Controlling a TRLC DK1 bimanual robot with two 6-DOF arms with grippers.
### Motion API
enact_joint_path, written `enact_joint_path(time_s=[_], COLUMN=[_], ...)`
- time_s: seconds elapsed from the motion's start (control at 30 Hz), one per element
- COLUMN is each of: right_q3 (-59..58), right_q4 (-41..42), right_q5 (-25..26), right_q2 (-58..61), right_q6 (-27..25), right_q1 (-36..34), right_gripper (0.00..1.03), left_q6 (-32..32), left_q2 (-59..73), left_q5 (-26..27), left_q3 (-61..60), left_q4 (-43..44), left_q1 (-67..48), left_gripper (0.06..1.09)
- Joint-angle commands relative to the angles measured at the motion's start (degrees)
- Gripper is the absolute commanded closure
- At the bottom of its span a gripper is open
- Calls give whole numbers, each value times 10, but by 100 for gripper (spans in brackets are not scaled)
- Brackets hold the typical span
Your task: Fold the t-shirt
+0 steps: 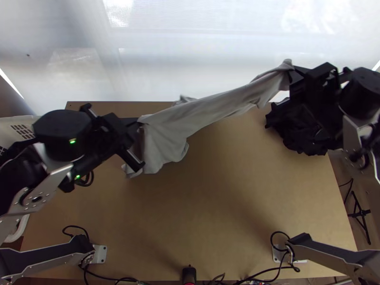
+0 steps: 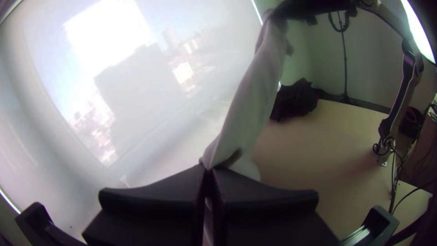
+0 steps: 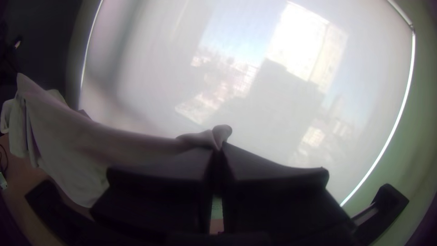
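T-shirt point(image 1: 204, 114) is strung between the two grippers over the far side of the table point(image 1: 228, 204), bunched into a long, narrow band, not spread flat.

Left gripper point(image 1: 136, 122): fingers point(image 2: 154, 193) closed on one end of the shirt. In the left wrist view the cloth comes out right at the tips, pinched between them, and runs off toward the other arm. In the top view a wider, loose flap hangs beside and below those fingers, toward the table's near side (can't tell if its lower edge touches the wood).

Right gripper point(image 1: 293, 73): fingers point(image 3: 273, 171) nipped together on the opposite end. A small knob of fabric pokes out past the tips in the right wrist view; the rest trails off to one side, toward the left arm, and widens into drooping folds. Right end is the tight, twisted one; which part of the shirt either grip has, can't tell.

Also around: black cloth point(image 1: 294, 130) heaped at the table's far right corner, near the right gripper; white basket point(image 1: 21, 122) off the left edge; pale blind point(image 1: 190, 57) behind the shirt.
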Motion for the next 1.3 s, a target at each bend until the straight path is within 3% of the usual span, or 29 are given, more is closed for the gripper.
enact_joint_path(time_s=[0.0,0.53,0.87,1.03,1.27], right_q3=[-26,-34,-122,-208,-331], right_q4=[53,101,94,73,67], right_q5=[57,74,104,104,83], right_q2=[-80,-173,-208,-222,-217], right_q6=[-35,-203,-168,-140,-80], right_q1=[51,154,149,152,132], right_gripper=[100,100,100,100,100], left_q6=[45,162,94,77,40], left_q2=[-59,-109,-109,-114,-114], left_q5=[-68,-126,-132,-95,-34], left_q3=[17,89,-19,-140,-311], left_q4=[22,153,114,116,182], left_q1=[-9,-39,-46,-57,-53], left_gripper=[105,105,105,105,105])
